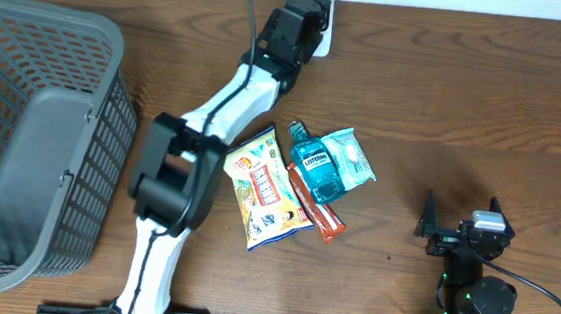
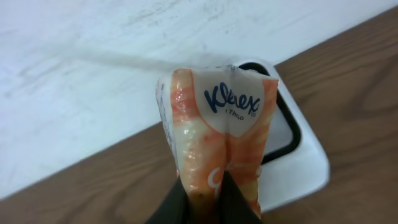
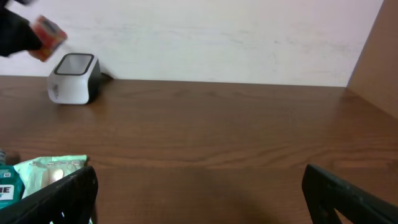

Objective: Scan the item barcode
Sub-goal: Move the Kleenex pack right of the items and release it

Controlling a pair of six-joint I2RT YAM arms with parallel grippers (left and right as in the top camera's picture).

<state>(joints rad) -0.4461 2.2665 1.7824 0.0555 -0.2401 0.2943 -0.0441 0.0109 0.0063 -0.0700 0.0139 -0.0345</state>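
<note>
The left tool (image 2: 205, 198) pinches an orange Kleenex pack (image 2: 217, 137) over the white scanner (image 2: 308, 169), its arm stretched to the far edge of the tabletop (image 1: 445, 100); the right tool (image 3: 200, 194) rests wide open.

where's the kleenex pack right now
The Kleenex pack is pinched in the left gripper, held just over the white scanner at the far edge of the table by the wall; in the right wrist view it shows at upper left.

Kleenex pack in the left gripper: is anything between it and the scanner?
Nothing visible. The left gripper holds the Kleenex pack close above the scanner, and the right wrist view shows only open air between them.
</note>
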